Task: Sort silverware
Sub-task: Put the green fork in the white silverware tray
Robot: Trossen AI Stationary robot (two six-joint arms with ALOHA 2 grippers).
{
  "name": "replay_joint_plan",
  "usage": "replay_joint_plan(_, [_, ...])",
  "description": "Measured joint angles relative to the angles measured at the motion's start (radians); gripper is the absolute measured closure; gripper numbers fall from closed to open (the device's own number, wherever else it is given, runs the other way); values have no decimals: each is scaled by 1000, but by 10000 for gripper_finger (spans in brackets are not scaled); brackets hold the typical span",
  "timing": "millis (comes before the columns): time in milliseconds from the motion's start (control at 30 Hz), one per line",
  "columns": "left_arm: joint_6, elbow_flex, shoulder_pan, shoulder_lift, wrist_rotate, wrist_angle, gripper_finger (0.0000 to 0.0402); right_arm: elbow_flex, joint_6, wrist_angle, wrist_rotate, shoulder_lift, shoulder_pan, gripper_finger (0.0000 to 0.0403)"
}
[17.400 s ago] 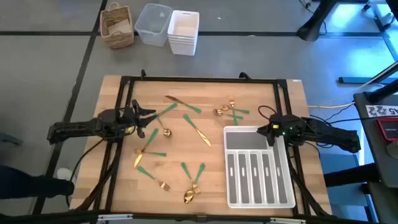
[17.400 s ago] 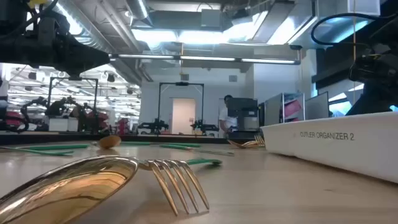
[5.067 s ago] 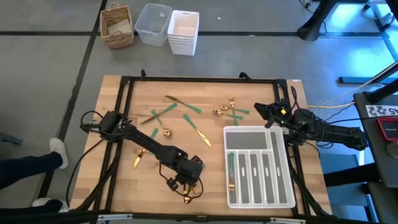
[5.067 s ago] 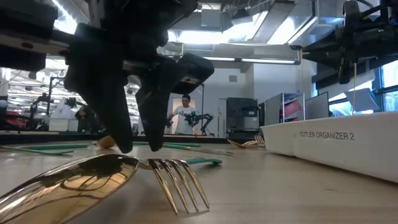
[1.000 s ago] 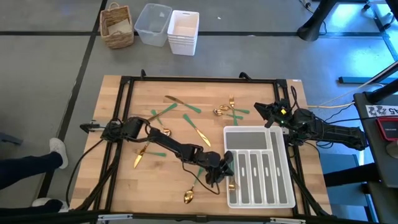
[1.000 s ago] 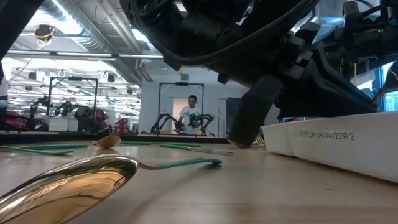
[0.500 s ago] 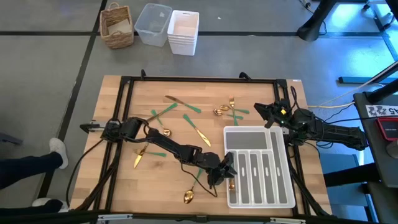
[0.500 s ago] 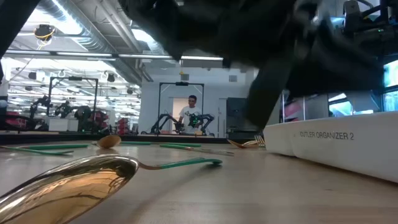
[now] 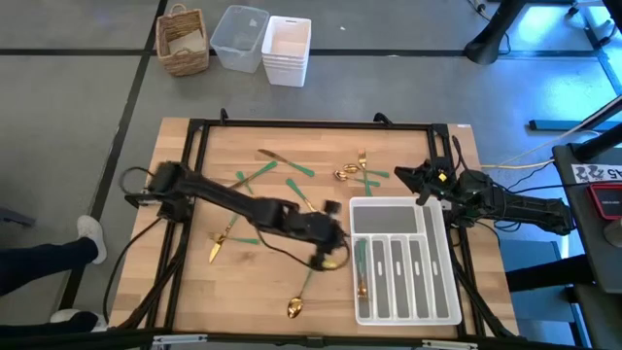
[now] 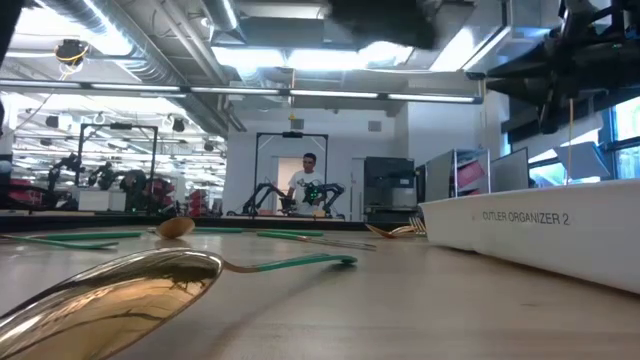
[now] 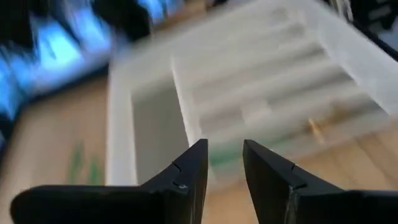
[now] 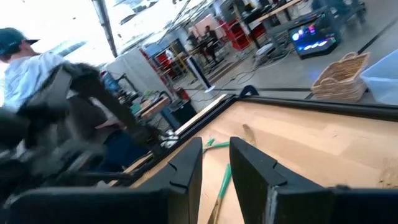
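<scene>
Two pieces of silverware (image 9: 361, 270) are seen in the tray (image 9: 406, 208); about ten are left scattered on the table (image 9: 282, 277). The left gripper (image 11: 222, 163), empty with fingers apart, is held beside the tray. The right gripper (image 12: 216, 163), empty and apart, is parked by the tray's far corner.

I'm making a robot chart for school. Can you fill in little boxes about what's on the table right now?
table: wooden
tray: white cutlery tray, two pieces lying in its leftmost slot
loose silverware: spoon, fork, others scattered
left gripper: empty, jaws apart, beside the tray
right gripper: waits near the tray's far corner, holding nothing
</scene>
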State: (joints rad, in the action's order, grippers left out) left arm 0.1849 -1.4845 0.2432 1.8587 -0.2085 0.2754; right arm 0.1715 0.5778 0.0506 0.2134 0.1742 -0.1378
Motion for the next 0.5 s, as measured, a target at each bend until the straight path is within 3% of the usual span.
replay_joint_plan(200, [-350, 0, 8, -173, 29, 599, 306, 0, -5, 0, -5, 0, 0, 320])
replay_joint_plan(300, [-523, 1, 22, -210, 95, 854, 306, 0, -6, 0, -5, 0, 0, 320])
replay_joint_plan(400, [-620, 23, 52, -222, 126, 1007, 306, 0, -6, -1, -6, 0, 0, 320])
replay_joint_plan(500, [-641, 85, 86, -219, 140, 1030, 306, 0, -7, 0, -6, 0, 0, 320])
